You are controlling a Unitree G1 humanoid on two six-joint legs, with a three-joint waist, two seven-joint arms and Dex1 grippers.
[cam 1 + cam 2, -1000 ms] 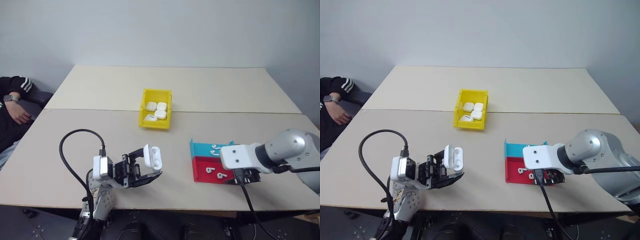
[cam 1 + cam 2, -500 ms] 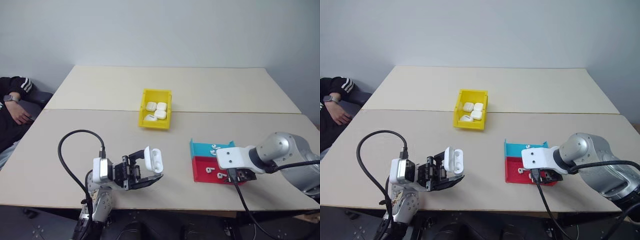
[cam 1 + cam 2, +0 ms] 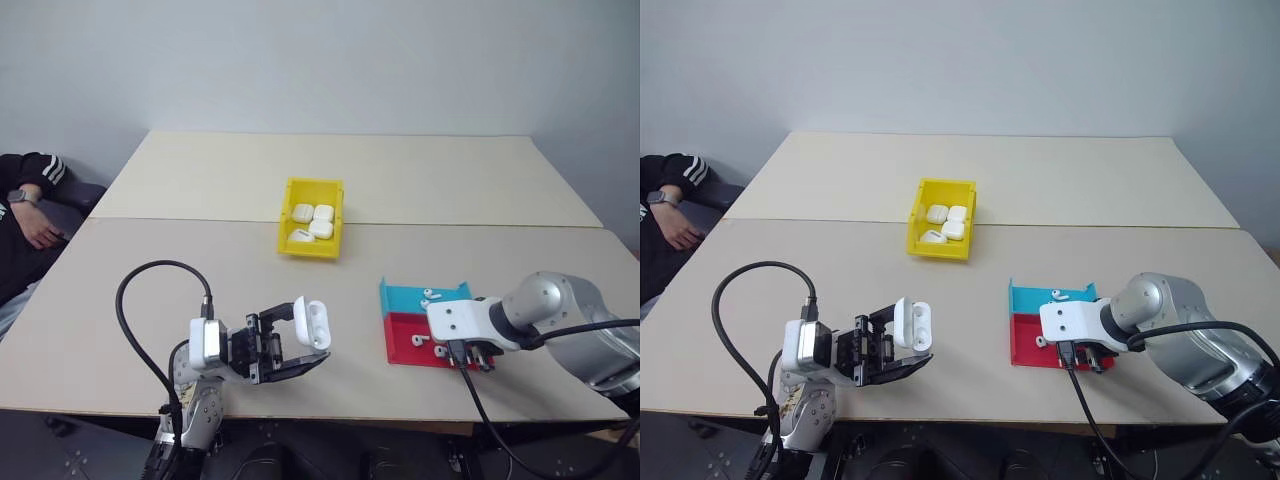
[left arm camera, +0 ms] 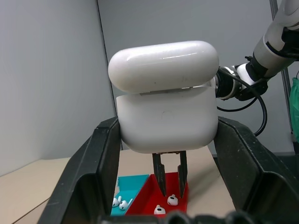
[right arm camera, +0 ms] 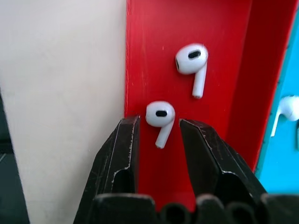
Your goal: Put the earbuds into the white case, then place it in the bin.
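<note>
Earbuds point(image 5: 160, 120) lie in the shallow red tray point(image 3: 412, 342) at the near right of the table point(image 3: 180, 270), two of them white against the red floor, with more in the teal tray point(image 3: 405, 297) just behind it. The right gripper point(image 5: 158, 135) points down into the red tray, its fingers narrowed around one earbud, a finger on each side of the stem; whether they touch it I cannot tell. The second red-tray earbud point(image 5: 192, 65) lies just beyond, apart from the fingers. The left gripper point(image 4: 163, 140) is clamped on the white case point(image 3: 311, 323), held above the near left of the table with its hinged lid flipped open. The yellow bin point(image 3: 311, 218) stands at the middle of the table, well apart from both grippers, with several white cases inside. A person's sleeve point(image 3: 30, 170) shows at the far left edge.
</note>
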